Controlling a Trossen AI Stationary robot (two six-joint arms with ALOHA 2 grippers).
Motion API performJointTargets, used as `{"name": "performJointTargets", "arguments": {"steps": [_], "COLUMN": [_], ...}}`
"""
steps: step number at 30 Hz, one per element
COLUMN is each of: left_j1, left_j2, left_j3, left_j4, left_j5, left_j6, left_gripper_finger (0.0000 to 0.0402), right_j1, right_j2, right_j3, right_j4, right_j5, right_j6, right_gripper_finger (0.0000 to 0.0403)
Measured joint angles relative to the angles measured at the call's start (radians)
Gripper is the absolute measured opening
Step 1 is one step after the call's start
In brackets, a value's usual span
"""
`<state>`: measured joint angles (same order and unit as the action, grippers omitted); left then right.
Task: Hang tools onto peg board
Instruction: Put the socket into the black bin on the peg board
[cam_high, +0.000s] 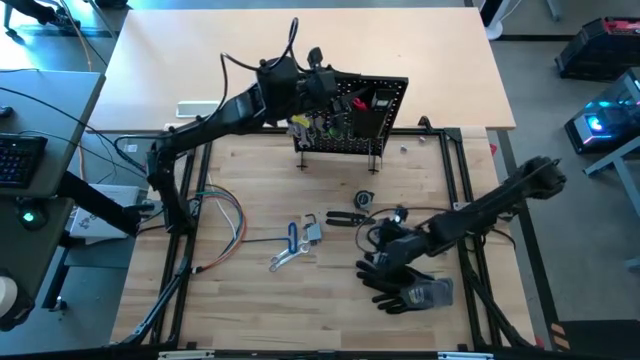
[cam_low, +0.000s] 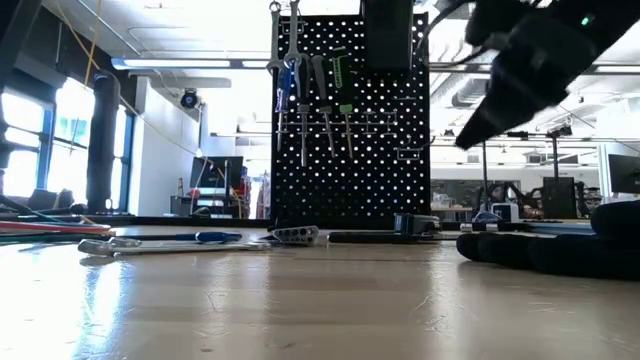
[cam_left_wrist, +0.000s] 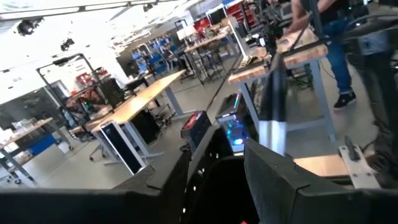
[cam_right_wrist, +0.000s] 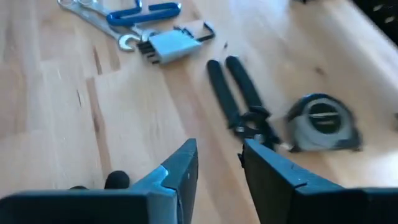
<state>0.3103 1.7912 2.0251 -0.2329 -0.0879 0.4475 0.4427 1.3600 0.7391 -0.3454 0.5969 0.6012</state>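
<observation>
On the counter (cam_high: 250, 290), coloured wires (cam_high: 225, 225) lay at the left. The left gripper (cam_high: 322, 85) was up at the top edge of the peg board (cam_high: 385, 105), which stood upright at the back with drivers (cam_low: 340, 95) and wrenches (cam_low: 285, 60) hanging on it; its jaws were partly open. A blue-handled tool (cam_high: 292, 236) and a silver wrench (cam_high: 285, 258) lay mid-counter. Further right, black pliers (cam_right_wrist: 239, 102) lay beside a tape measure (cam_right_wrist: 323, 121). The right gripper (cam_right_wrist: 217, 165) hovered near the pliers, jaws slightly parted and empty, above black gloves (cam_high: 400, 285).
</observation>
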Motion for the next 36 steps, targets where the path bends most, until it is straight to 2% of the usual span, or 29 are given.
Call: {"name": "performJointTargets", "arguments": {"steps": [4, 10, 16, 20, 23, 25, 28, 32, 36], "left_j1": [-0.016, -0.046, -0.076, -0.101, -0.12, -0.135, -0.153, -0.176, -0.201], "left_j2": [-0.039, -0.094, -0.138, -0.153, -0.154, -0.154, -0.154, -0.167, -0.204], "left_j3": [0.0, 0.0, 0.0, 0.0, 0.0, 0.0, 0.0, -0.001, -0.001], "left_j4": [-0.066, -0.16, -0.258, -0.346, -0.425, -0.487, -0.589, -0.709, -0.753], "left_j5": [-0.005, -0.017, -0.031, -0.031, -0.034, -0.059, -0.108, -0.135, -0.134], "left_j6": [0.017, 0.041, 0.056, 0.055, 0.055, 0.055, 0.054, 0.026, -0.006], "left_gripper_finger": [0.0147, 0.0147, 0.0147, 0.0147, 0.0147, 0.0147, 0.0147, 0.0147, 0.0147], "right_j1": [0.0, 0.0, -0.029, -0.087, -0.149, -0.19, -0.238, -0.249, -0.224], "right_j2": [-0.141, -0.334, -0.423, -0.424, -0.418, -0.414, -0.405, -0.39, -0.363], "right_j3": [0.0, 0.0, 0.0, 0.0, 0.0, 0.0, 0.0, 0.0, 0.0], "right_j4": [-0.178, -0.493, -0.768, -0.816, -0.75, -0.688, -0.669, -0.731, -0.776], "right_j5": [-0.004, -0.051, 0.062, 0.103, 0.093, 0.019, -0.152, -0.333, -0.486], "right_j6": [0.0, 0.105, 0.329, 0.357, 0.265, 0.162, 0.069, 0.062, 0.072], "right_gripper_finger": [0.0135, 0.0136, 0.0136, 0.0136, 0.0136, 0.0136, 0.0136, 0.0136, 0.0136]}}
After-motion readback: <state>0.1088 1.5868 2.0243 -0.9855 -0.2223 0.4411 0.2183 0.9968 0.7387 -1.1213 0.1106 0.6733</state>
